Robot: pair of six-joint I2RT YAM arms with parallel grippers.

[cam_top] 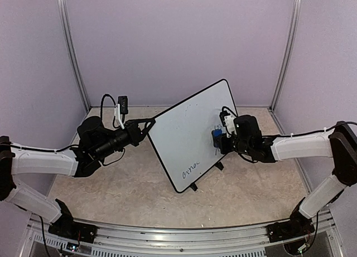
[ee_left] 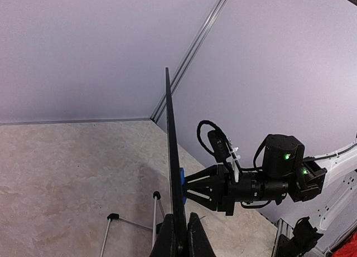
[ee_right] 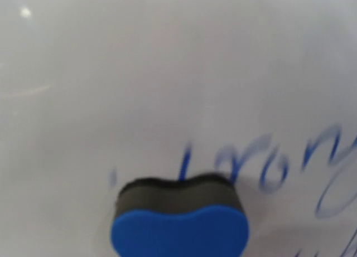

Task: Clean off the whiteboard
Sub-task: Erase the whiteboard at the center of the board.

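Note:
The whiteboard (cam_top: 187, 129) stands tilted on its feet mid-table, with blue handwriting at its lower edge (cam_top: 191, 169) and more beside the eraser. My left gripper (cam_top: 150, 123) is shut on the board's left rim. In the left wrist view the board shows edge-on (ee_left: 172, 151), with my left gripper (ee_left: 183, 237) clamped on it. My right gripper (cam_top: 218, 141) is shut on the black-and-blue eraser (cam_top: 216, 135) and presses it against the board's right part. In the right wrist view the eraser (ee_right: 179, 218) lies on the board (ee_right: 167, 73) over blue letters (ee_right: 268, 168); the fingers are hidden.
The board's wire stand feet (ee_left: 113, 216) rest on the beige tabletop (cam_top: 122, 184). Lilac walls and metal posts (cam_top: 72, 56) close the cell on three sides. My right arm's gripper (ee_left: 192, 189) shows in the left wrist view on the board's written face.

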